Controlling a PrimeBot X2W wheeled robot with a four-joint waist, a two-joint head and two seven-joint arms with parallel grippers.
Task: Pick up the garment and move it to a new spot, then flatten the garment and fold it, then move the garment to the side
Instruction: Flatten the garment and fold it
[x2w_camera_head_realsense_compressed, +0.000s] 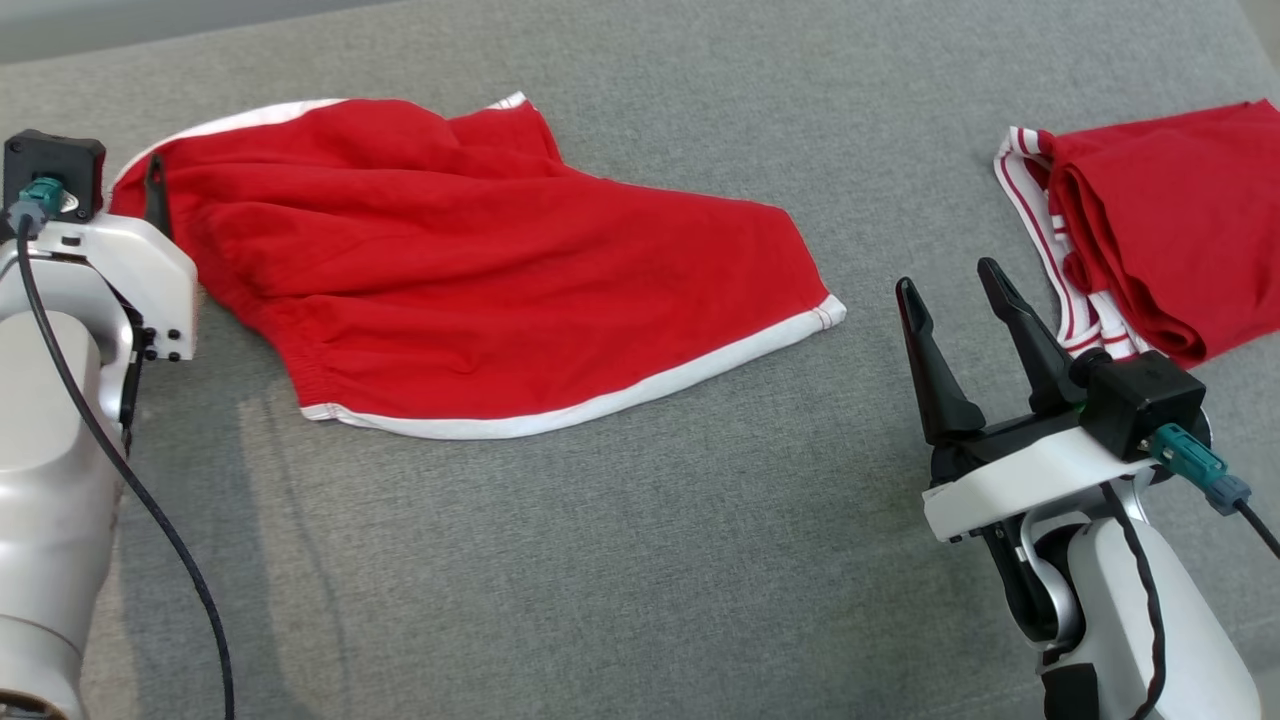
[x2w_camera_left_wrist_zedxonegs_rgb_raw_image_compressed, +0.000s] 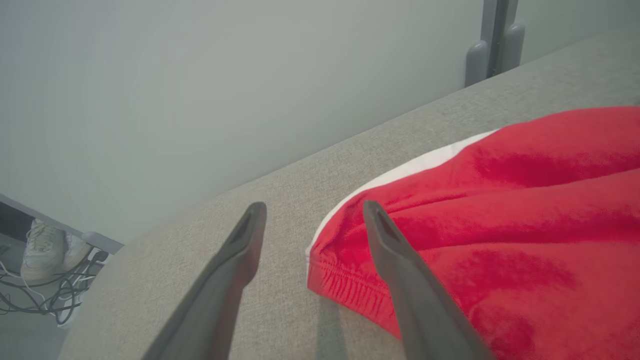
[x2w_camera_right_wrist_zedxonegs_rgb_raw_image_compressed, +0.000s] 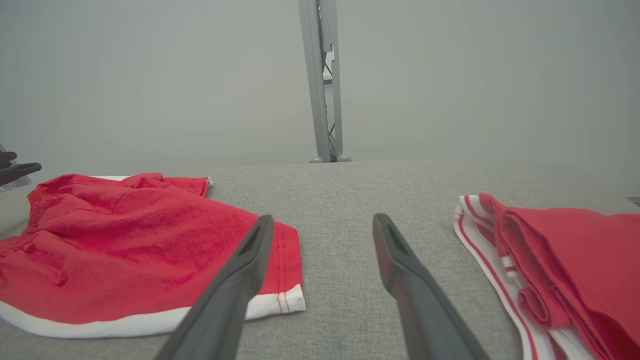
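The garment (x2w_camera_head_realsense_compressed: 480, 270) lay at the left, seemingly placed but rumpled and unfolded; the left gripper (x2w_camera_left_wrist_zedxonegs_rgb_raw_image_compressed: 315, 207) and right gripper (x2w_camera_head_realsense_compressed: 950, 280) both gaped, empty.

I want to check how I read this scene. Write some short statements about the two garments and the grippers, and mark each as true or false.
1. The shorts lie spread out on the grey surface. True.
2. A folded garment lies to the right of the shorts. True.
3. The right gripper holds the folded garment. False: it is open, above bare surface between the two garments.
4. The left gripper is open at a corner of the shorts. True.
5. The shorts have black trim. False: the trim is white.
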